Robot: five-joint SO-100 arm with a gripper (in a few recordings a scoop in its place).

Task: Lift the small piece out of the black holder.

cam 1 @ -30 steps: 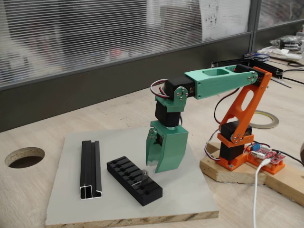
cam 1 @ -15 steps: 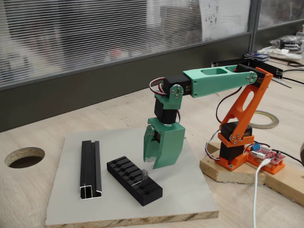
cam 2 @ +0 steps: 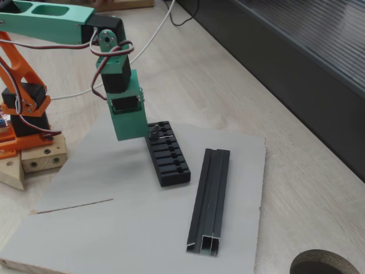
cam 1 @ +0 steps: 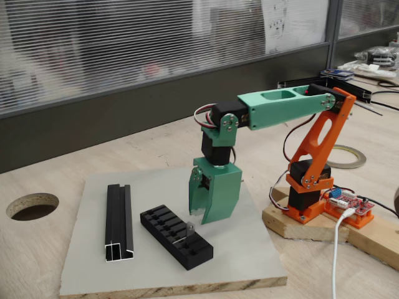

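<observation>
Behind the bench I see a dark wall panel under glazing with horizontal blinds, running across the top of a fixed view. Pale wood-grain tabletop (cam 1: 37, 261) carries a grey board (cam 1: 249, 261) with a raw plywood edge; a round hole (cam 1: 32, 205) is cut in the tabletop at the left of that view.

Hidden or unclear items: the gripper (cam 1: 202, 215) is part open, but its green shell faces the camera in both fixed views, and the gap between the fingers is hard to see. I see nothing held in it. It hangs pointing down, above and just beside the near end of the black holder (cam 1: 176, 237), not touching it.

The black holder is a matte rectangular block with crosswise slots along its top, lying diagonally at the centre of the board (cam 2: 167, 153). The small piece (cam 1: 188, 229) is a tiny grey metal bracket standing up out of a slot near one end of the holder; in the other fixed view it sits at the holder's upper end (cam 2: 155, 134), directly beside the gripper's lower edge.

A longer black channel rail (cam 1: 118, 221) with silver cut ends lies apart from the holder. The orange arm base (cam 1: 312, 187) sits on a wooden block at the right.
</observation>
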